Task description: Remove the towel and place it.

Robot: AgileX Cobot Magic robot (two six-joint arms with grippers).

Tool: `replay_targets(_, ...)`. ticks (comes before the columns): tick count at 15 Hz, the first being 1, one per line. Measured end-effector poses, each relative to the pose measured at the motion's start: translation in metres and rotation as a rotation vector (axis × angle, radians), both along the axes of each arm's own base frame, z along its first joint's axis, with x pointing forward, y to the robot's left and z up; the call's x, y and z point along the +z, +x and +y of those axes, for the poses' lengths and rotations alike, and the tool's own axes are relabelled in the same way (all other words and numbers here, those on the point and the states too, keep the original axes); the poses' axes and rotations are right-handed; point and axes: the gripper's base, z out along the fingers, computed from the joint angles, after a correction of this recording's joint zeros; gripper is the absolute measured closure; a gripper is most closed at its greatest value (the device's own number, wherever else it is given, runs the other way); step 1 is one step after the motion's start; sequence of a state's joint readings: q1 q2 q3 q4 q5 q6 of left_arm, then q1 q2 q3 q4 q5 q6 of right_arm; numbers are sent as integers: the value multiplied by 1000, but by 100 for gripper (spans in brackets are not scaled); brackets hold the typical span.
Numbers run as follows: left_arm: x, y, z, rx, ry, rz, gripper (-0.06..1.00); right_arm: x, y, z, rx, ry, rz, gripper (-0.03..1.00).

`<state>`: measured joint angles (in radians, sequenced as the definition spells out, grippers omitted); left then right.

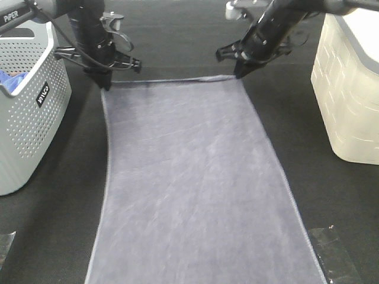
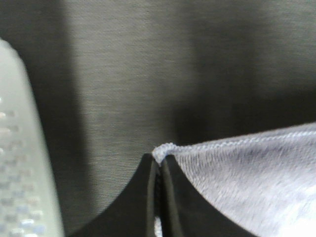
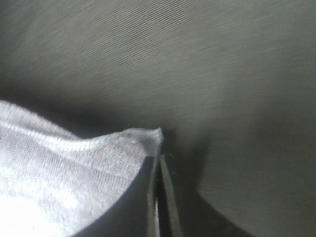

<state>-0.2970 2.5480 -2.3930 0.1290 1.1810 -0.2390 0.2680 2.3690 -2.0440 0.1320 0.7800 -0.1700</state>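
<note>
The towel (image 1: 195, 183) is stretched out with its far edge held above the dark surface (image 1: 53, 236), lengthwise between the grey perforated basket (image 1: 26, 118) and the cream bin (image 1: 349, 94). The left gripper (image 1: 105, 83) has its jaws closed on the far left corner of the towel; the left wrist view shows the hem pinched between them. The right gripper (image 1: 239, 73) has its jaws closed at the far right corner; in the right wrist view the hem sits at the jaw tips, though how much fabric is caught cannot be told. The step in hand appears to be the two-corner grasp. The next move calls for drawing the towel back and laying it down, keeping the far edge taut.
</note>
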Motion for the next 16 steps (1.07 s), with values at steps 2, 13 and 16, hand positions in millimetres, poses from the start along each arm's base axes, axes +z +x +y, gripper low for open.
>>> replay_targets(2,5,8,-6,-20,-36,-111,94,12,4,-10,-37,-12,-52,97)
replay_targets(13,23,50,-15,-175,-37,-686,94,51,40,-22,-43,-42,-552,97)
replay_targets(16,17,58,-13,-235,4,-781,94,35,51,-23,-45,-29,-627,97)
